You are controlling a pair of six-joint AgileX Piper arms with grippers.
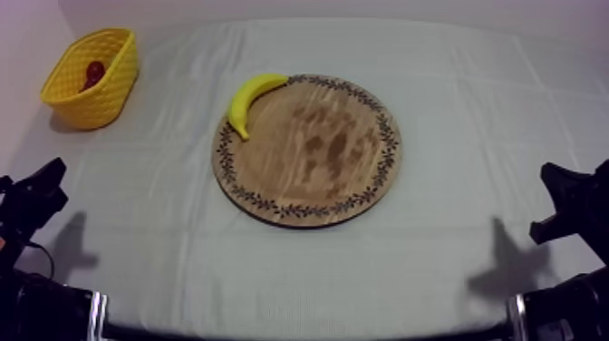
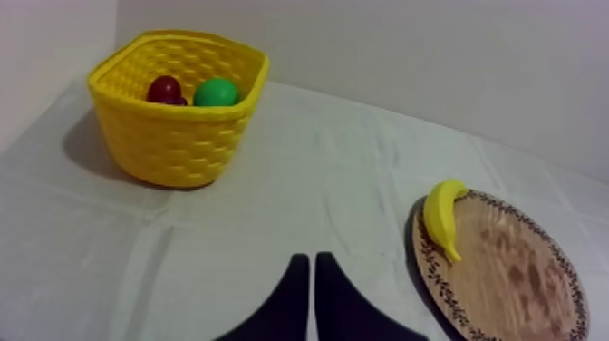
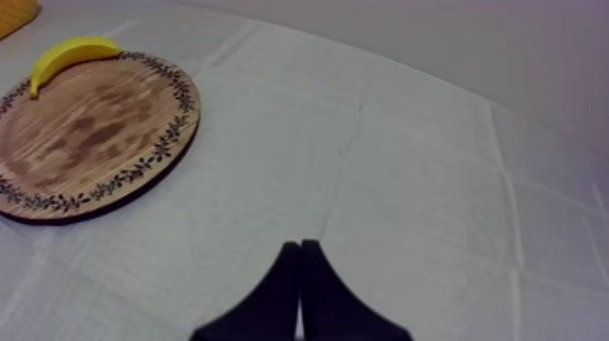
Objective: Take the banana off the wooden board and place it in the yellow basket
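Top view: basket (image 1: 104, 100) stands on the cloth (image 1: 453, 91), well apart from the board (image 1: 317, 154), off its far-left side; one small red fruit (image 1: 94, 73) shows inside the basket; banana (image 1: 249, 98) lies on the board's far-left rim, curved along the edge, part of it hanging over the cloth, on the side facing the basket; left gripper (image 1: 38, 192) is raised, near-left of the board and well apart from it; right gripper (image 1: 562, 195) sits near-right of the board, equally clear of it.

Left wrist view: basket (image 2: 172, 136) holds the small red fruit (image 2: 165, 89) and a round green fruit (image 2: 216, 92), side by side and touching, tops below the basket rim; banana (image 2: 444, 218) rests on the board (image 2: 507, 281) at the rim nearest the basket; left gripper (image 2: 310, 261) has its two fingers together in a narrow wedge, nothing between them, over cloth well apart from the board, pointing at the gap between board and basket.

Right wrist view: banana (image 3: 72, 53) is on the far rim of the board (image 3: 82, 136); a corner of the basket (image 3: 14, 11) shows beyond the board; right gripper (image 3: 300, 245) has its fingers pressed together, gripping nothing, over bare cloth beside the board, well apart from the banana.
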